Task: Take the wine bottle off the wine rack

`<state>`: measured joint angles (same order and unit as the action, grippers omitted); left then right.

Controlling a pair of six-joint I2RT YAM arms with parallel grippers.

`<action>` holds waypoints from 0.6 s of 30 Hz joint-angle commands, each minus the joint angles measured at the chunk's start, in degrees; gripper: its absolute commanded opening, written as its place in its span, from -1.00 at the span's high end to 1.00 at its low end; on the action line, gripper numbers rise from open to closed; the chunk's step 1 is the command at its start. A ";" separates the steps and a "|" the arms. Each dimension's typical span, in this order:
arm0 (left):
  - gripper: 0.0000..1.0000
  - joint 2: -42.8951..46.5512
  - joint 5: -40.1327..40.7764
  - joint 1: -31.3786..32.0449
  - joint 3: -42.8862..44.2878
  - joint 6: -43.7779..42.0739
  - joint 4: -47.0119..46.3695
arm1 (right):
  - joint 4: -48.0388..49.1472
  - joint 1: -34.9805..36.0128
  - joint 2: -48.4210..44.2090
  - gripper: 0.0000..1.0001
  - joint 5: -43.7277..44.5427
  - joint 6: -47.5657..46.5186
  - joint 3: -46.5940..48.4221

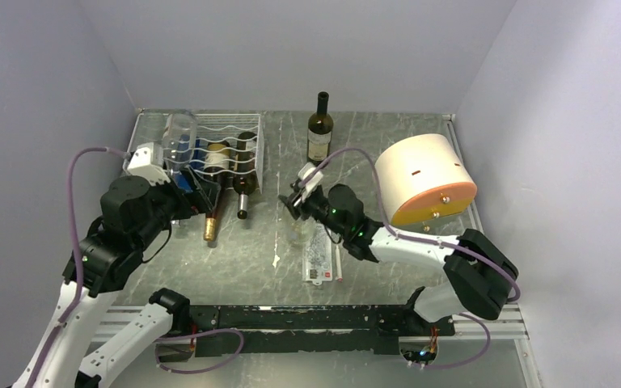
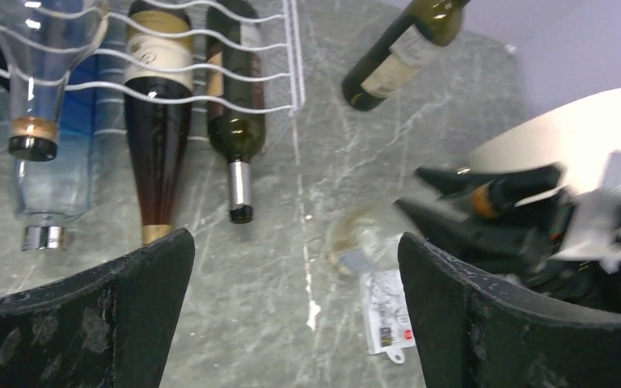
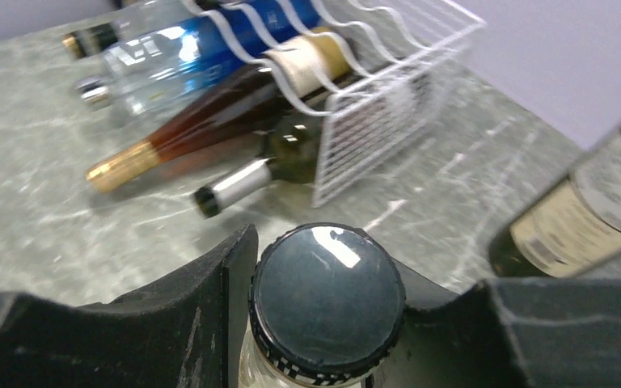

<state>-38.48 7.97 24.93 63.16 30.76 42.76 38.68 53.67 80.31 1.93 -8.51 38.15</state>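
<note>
The wine rack (image 1: 225, 129) sits in the far left corner of the grey marbled worktop (image 1: 242, 263), with bottles lying in it and their necks poking out of its near side. One is an amber bottle (image 2: 158, 145) with a gold foil tip. Beside it, on the side toward the middle of the worktop, lies a dark green bottle (image 2: 238, 121) with a silver neck, and on the other side a clear bottle with a blue label (image 2: 48, 182). The left pincer (image 2: 295, 259) hangs just in front of those necks, its fingers spread wide and holding nothing. The clear wine bottle (image 2: 354, 242) is off the rack, out near the middle of the worktop, well apart from the wire frame. Its dark screw cap (image 3: 327, 295) fills the gap of the right pincer (image 1: 293, 206), whose fingers are pinching the neck from both sides just under the cap. The bottle hangs roughly upright below that grip (whether its foot touches the worktop I cannot tell). A white printed tag (image 1: 317, 260) lies flat just nearer the front edge than the bottle. A second green bottle (image 1: 319, 133) stands upright at the far edge, near the middle. A cream drum (image 1: 420, 170) with an orange face lies on its side by the right edge.
</note>
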 commanded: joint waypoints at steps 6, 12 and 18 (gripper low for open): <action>-0.98 4.65 10.08 0.21 -9.66 -1.66 -7.83 | 7.04 -13.07 -1.48 1.00 2.53 8.19 11.04; -0.97 8.90 6.22 0.21 -17.41 -2.83 -12.75 | 7.81 -19.20 2.67 1.00 2.90 7.79 14.60; -0.97 11.66 2.75 0.21 -20.55 -5.06 -16.00 | 10.02 -23.68 5.72 1.00 5.10 7.47 15.66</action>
<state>-28.21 13.63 24.93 43.09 27.97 32.62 37.39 32.34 86.30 4.99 -1.54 49.76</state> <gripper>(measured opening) 0.988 0.436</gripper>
